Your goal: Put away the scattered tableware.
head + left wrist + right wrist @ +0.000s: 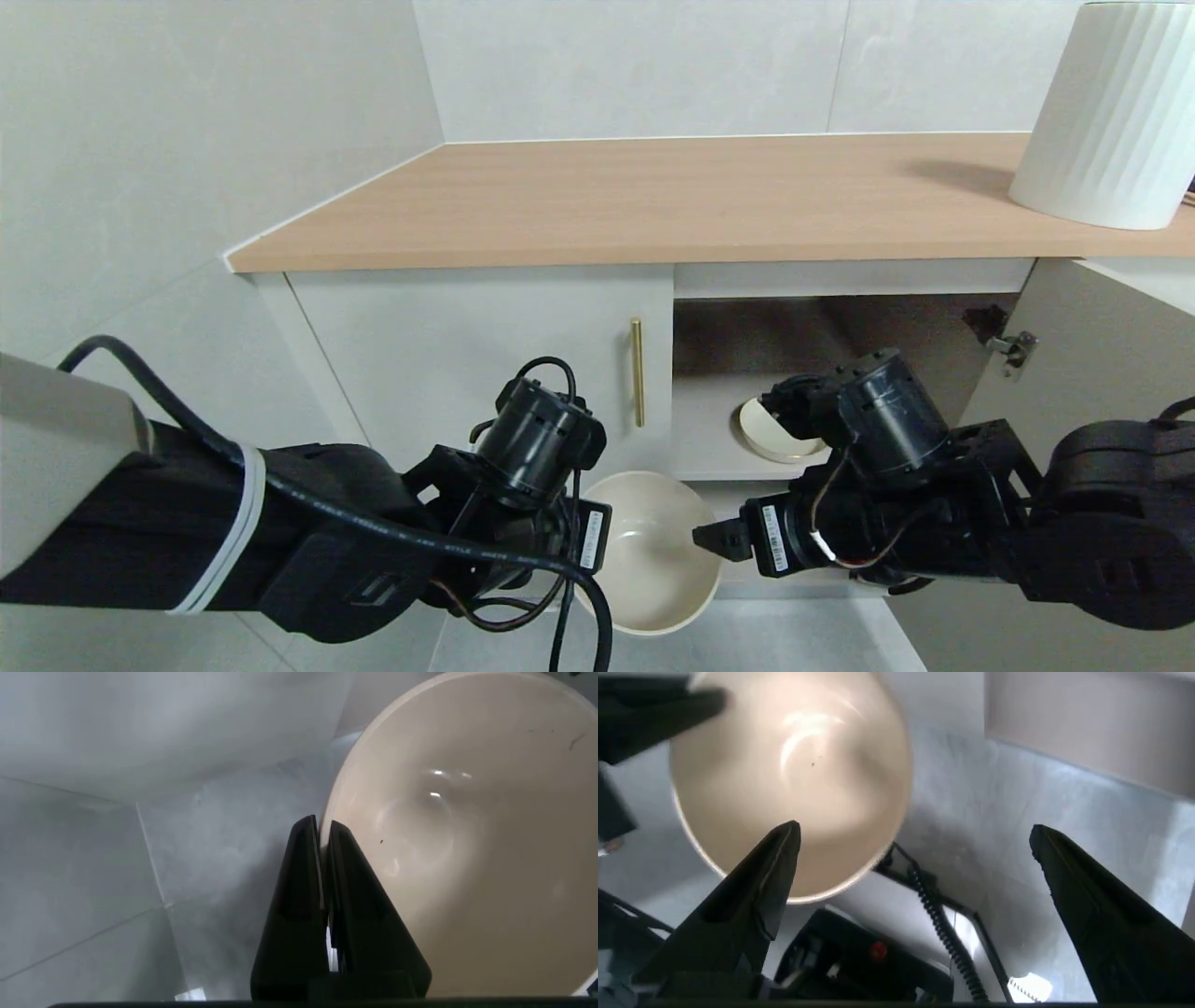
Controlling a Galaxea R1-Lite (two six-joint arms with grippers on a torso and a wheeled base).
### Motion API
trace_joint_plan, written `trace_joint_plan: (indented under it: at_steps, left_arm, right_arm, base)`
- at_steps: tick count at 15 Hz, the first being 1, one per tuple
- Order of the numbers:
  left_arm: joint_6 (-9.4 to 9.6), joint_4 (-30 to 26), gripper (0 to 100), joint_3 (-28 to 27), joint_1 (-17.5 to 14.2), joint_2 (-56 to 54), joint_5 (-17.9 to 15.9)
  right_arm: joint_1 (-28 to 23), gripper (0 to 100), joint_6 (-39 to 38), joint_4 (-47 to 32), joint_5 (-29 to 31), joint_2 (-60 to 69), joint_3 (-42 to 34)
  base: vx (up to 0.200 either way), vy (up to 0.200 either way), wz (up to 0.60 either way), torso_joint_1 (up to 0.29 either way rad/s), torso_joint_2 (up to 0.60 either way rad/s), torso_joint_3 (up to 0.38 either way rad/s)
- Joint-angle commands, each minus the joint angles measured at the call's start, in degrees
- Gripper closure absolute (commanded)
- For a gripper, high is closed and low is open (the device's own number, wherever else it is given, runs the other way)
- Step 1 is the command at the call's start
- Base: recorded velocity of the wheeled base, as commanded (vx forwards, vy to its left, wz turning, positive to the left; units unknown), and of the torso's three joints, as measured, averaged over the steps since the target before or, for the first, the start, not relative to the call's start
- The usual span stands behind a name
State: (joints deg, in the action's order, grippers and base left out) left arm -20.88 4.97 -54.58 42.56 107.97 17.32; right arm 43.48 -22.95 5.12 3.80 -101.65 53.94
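Soft, even indoor light. The inside of the open cupboard [840,327] is shadowed. Glare spots sit inside the cream bowl [467,849]. The ribbed container [1111,121] shades the surface [653,196] beside it.

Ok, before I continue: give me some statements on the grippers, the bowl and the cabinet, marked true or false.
1. The left gripper is shut on the bowl's rim. True.
2. The right gripper clamps the bowl too. False: its fingers are spread open beside it.
3. Both cabinet doors are shut. False: the right door stands open; the left door is shut.
4. A pale dish lies on the shelf inside the cabinet. True.
5. The bowl rests on the countertop. False: it is held in the air, lower down, before the cabinet.
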Motion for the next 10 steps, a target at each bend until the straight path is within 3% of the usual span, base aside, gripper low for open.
trace_joint_plan:
  at_steps: [1,5,6,10]
  left_arm:
    - [-0.12,0.3,100,0.2,0.5,-0.7,0.1]
    - [-0.12,0.3,100,0.4,1.2,-1.8,0.1]
    - [-0.12,0.3,100,0.4,1.2,-1.6,0.1]
    - [-0.04,0.3,100,0.5,1.2,-1.3,0.1]
  right_arm:
    - [0.5,0,-0.1,0.3,0.2,-3.4,0.0]
    - [0.5,0,-0.5,1.1,0.4,-5.8,0.5]
    - [0.5,100,-0.5,1.4,0.5,-5.8,0.5]
    - [0.5,100,-0.6,1.5,0.4,-5.8,0.5]
  base:
    - [0.000,0.000,0.00,0.000,0.00,0.000]
    - [0.000,0.000,0.00,0.000,0.00,0.000]
    - [0.000,0.000,0.00,0.000,0.00,0.000]
    - [0.000,0.000,0.00,0.000,0.00,0.000]
